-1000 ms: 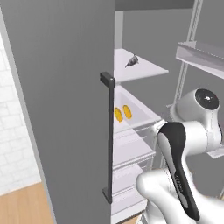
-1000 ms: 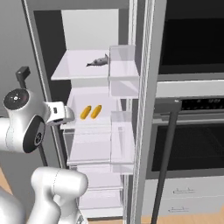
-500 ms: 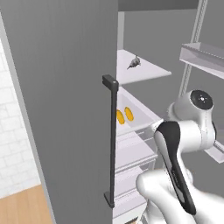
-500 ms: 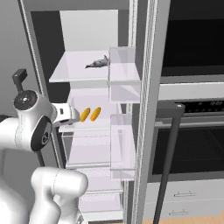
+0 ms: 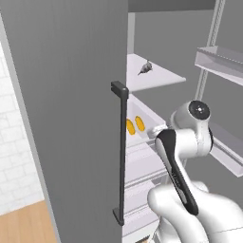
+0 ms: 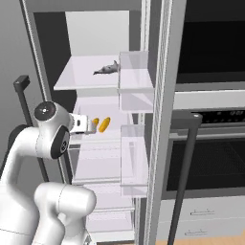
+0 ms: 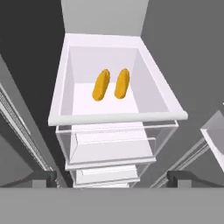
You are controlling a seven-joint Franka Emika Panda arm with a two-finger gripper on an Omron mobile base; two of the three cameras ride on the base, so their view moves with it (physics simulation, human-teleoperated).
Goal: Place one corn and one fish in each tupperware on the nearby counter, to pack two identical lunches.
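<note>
You face an open grey fridge (image 6: 158, 95), white shelves (image 6: 86, 79), black door handle (image 5: 121, 152); black oven (image 6: 210, 158), white brick wall (image 5: 14, 156), wooden floor (image 5: 23, 225).

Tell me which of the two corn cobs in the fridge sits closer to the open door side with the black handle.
The left cob in the left base view: it lies next to the door handle, while its twin lies farther right, deeper along the shelf.

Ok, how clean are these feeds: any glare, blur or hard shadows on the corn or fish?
Hand view: both corn sharp, evenly lit, no glare, faint shading in the drawer. Left base view: soft flat light, the fish small but crisp. Right base view: the clear door bins dull the shelves behind them slightly; no blur.
</note>
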